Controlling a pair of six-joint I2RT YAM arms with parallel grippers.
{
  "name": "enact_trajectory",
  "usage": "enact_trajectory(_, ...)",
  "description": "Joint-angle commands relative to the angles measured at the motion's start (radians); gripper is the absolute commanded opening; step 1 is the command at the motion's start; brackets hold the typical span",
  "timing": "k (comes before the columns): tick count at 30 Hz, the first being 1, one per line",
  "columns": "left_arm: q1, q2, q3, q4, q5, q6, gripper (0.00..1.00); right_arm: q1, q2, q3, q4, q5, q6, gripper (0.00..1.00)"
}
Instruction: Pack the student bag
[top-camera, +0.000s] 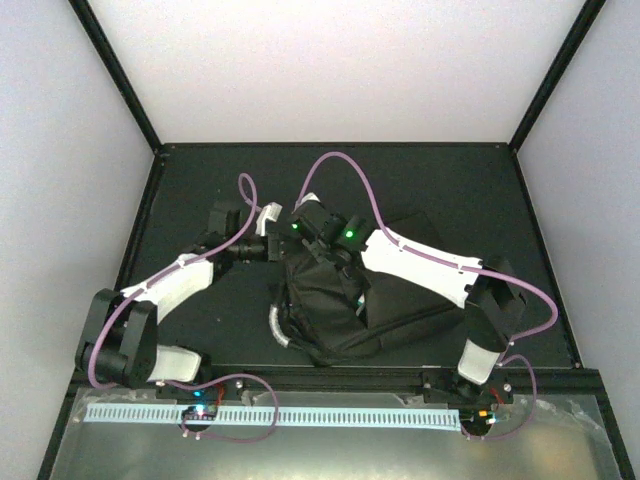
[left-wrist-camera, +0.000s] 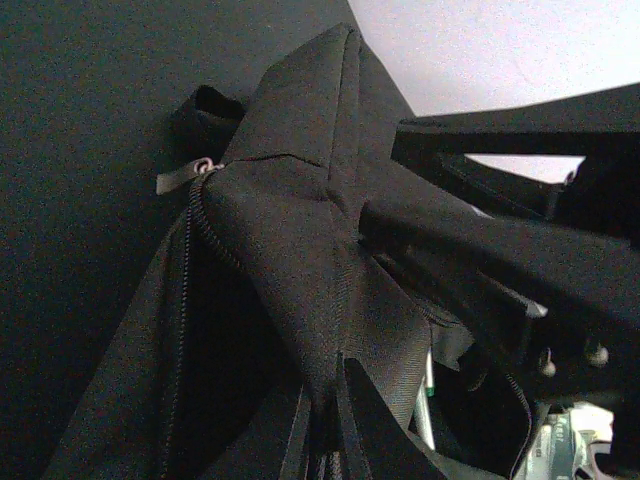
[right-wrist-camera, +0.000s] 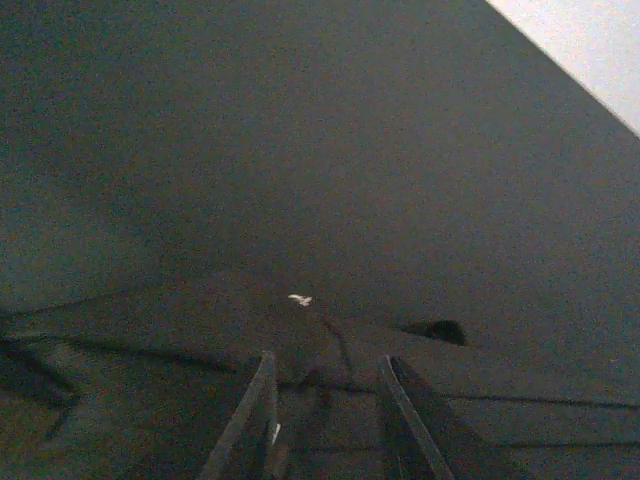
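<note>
Your left hand (left-wrist-camera: 322, 445) pinches the slumped, black woven bag (top-camera: 325, 305) near the desk (top-camera: 450, 190) front edge; you cannot tell the right hand (right-wrist-camera: 322, 425) state.

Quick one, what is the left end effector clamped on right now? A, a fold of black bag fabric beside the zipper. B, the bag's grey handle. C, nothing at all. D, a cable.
A: the left wrist view shows the left end effector shut on a fold of the student bag next to its zipper.

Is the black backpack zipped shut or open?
Open: left gripper pinches a flap of the student bag; bare zipper teeth edge a gap.
</note>
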Motion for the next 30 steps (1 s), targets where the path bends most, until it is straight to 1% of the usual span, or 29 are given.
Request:
enact_trajectory(1,-0.001,-0.039,0.011,0.001,0.051,0.010,0.02,-0.010,-0.023,0.014,-0.024,0.129,0.030,0.29)
enact_trajectory(7,-0.001,-0.044,0.013,-0.006,0.048,0.014,0.02,-0.012,-0.032,0.043,-0.097,0.150,0.076,0.27)
enact_trajectory(11,-0.001,-0.050,0.013,-0.008,0.049,0.015,0.01,-0.019,-0.051,0.050,-0.124,0.123,0.098,0.28)
enact_trajectory(15,-0.001,-0.052,0.013,-0.019,0.053,0.020,0.02,-0.021,-0.098,0.046,-0.089,0.047,0.085,0.31)
enact_trajectory(19,-0.002,-0.061,0.011,-0.024,0.059,0.022,0.01,-0.027,-0.128,0.045,-0.062,-0.024,0.065,0.31)
enact_trajectory(23,-0.004,-0.061,0.012,-0.029,0.071,0.023,0.02,-0.068,-0.156,0.022,-0.022,-0.177,0.050,0.31)
enact_trajectory(24,-0.004,-0.088,0.013,-0.032,0.072,0.025,0.02,-0.074,-0.161,0.016,-0.013,-0.210,0.039,0.31)
enact_trajectory(30,-0.013,-0.110,0.017,-0.039,0.089,0.024,0.01,-0.076,-0.214,-0.036,0.051,-0.336,-0.070,0.34)
